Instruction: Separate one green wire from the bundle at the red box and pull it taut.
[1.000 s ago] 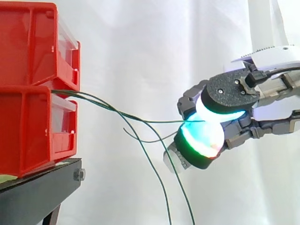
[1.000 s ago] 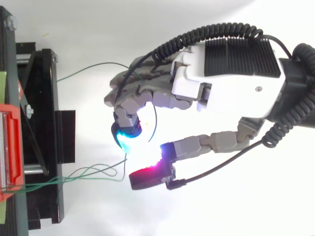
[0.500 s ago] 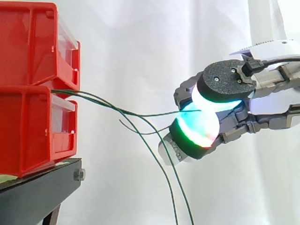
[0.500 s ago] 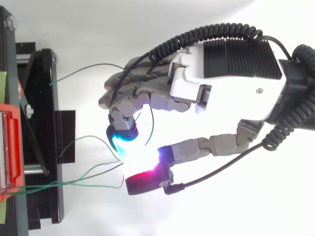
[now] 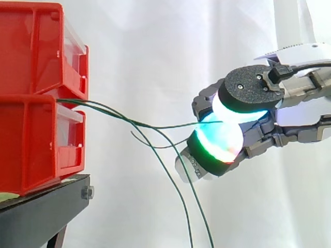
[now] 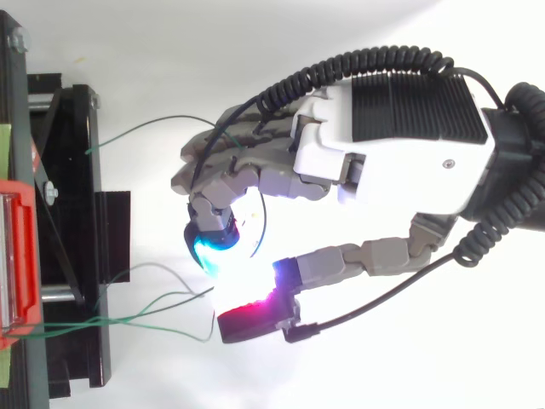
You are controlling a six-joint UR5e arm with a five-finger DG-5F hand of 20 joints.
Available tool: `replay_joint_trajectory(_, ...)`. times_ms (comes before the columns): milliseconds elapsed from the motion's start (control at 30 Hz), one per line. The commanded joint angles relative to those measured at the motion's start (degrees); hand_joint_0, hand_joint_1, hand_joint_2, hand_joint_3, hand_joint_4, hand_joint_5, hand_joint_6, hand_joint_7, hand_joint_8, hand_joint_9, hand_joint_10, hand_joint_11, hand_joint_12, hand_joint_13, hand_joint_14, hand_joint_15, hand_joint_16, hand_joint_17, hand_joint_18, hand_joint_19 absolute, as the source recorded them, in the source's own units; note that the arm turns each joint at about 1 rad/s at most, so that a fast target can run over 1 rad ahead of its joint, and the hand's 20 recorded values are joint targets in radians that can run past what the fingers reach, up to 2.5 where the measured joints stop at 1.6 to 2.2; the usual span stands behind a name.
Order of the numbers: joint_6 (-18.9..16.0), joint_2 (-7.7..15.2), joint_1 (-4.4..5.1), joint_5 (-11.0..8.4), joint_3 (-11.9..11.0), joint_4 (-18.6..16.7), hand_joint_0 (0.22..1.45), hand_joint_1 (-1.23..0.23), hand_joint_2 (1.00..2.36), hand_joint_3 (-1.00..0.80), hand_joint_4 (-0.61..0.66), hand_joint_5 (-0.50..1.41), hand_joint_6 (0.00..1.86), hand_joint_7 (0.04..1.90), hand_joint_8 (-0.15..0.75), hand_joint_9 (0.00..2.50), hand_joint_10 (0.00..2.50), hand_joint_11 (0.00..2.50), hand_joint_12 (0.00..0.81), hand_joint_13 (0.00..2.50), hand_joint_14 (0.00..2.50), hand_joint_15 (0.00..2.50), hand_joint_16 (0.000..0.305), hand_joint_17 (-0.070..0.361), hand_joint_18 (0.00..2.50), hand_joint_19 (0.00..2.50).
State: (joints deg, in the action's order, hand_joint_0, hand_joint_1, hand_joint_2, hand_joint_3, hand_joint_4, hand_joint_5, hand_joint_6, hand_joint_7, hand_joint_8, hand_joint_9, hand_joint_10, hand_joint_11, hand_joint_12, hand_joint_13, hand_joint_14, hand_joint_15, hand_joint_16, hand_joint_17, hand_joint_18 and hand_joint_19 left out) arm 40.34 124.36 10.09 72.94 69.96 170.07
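The robot hand (image 5: 289, 137) comes in from the right of the side view, with two glowing pads closed against each other. The upper pad (image 5: 243, 109) glows white and cyan; the lower pad (image 5: 217, 144) shows cyan, green and red. A green wire (image 5: 178, 125) is pinched where the two pads meet, so the robot hand is grasping the wire.

That wire starts at the gap between the two stacked red bins (image 5: 31, 139) on the left. It dips slightly as it leaves them, then runs almost level across to the pads. It is close to straight, with a shallow bend partway along.

The other wires (image 5: 183, 206) leave the same gap, part from the held wire about midway and hang down past the bottom edge of the view. A short wire end (image 5: 155, 146) curls just below the held wire, with its free tip pointing back toward the bins.

The bins sit on a black stand (image 5: 41, 214) in front of a white curtain (image 5: 155, 51).

From above, the robot hand (image 6: 400, 128) reaches leftward toward the stand (image 6: 72, 170). Its cyan pad (image 6: 209, 251) and magenta pad (image 6: 247, 317) are at its left end. Several green strands (image 6: 128, 319) run from the bin (image 6: 17, 256) at the left edge across to the area of the pads, where glare hides the contact. One more strand (image 6: 153, 123) arcs from the stand up to the curled fingers (image 6: 230, 162).
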Motion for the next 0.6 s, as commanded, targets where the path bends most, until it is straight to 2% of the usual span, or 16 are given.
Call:
replay_joint_trajectory(0,0.0,0.0,0.01,0.01,0.0,0.0,0.6,-0.74,1.02,-0.11,-0.07,-0.15,0.87,1.11,0.252,0.55,0.01,0.2,0.352,0.4,0.01,0.2,0.05,0.112,0.34,0.25)
replay_joint_trajectory(567,0.0,0.0,0.01,0.01,0.0,0.0,0.6,-0.74,1.02,-0.11,-0.07,-0.15,0.87,1.12,0.255,0.57,0.01,0.22,0.35,0.41,0.01,0.2,0.05,0.112,0.34,0.24)
